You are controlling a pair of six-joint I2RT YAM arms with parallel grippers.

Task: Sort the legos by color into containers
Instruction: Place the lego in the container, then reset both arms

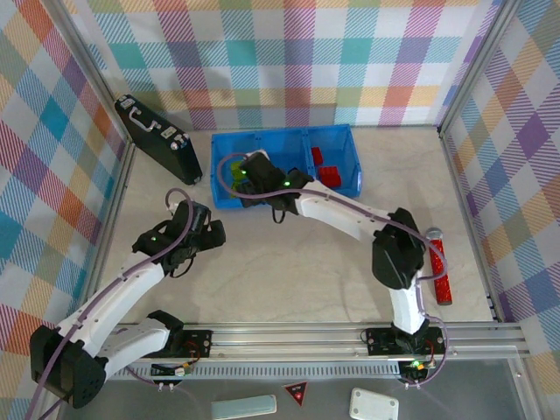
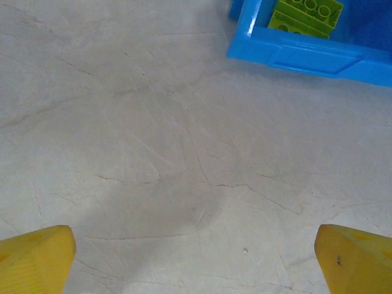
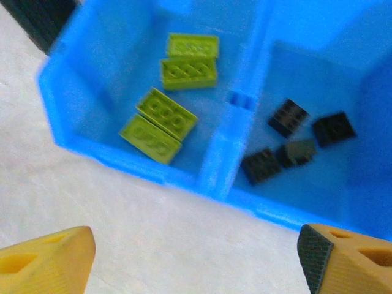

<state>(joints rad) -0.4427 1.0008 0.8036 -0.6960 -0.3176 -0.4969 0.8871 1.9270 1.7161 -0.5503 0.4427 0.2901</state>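
From above, the right arm (image 1: pixel 341 214) hides part of the left and middle compartments of the blue tray (image 1: pixel 289 134). At the left wrist, that tray and two lime-green bricks (image 2: pixel 303 15) run off the top edge. The right wrist view is soft, blurring the studs of the black bricks (image 3: pixel 288 117).

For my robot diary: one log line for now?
left pincer open, empty; right pincer open by tray; green legos, black legos, red legos in separate compartments

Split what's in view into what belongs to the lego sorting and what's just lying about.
Belongs to the job:
blue tray
lime-green legos, left compartment
black legos, compartment beside the green
red legos, right compartment

Just lying about:
black briefcase
red tube near the right wall
pale block and white plate, beyond the rail
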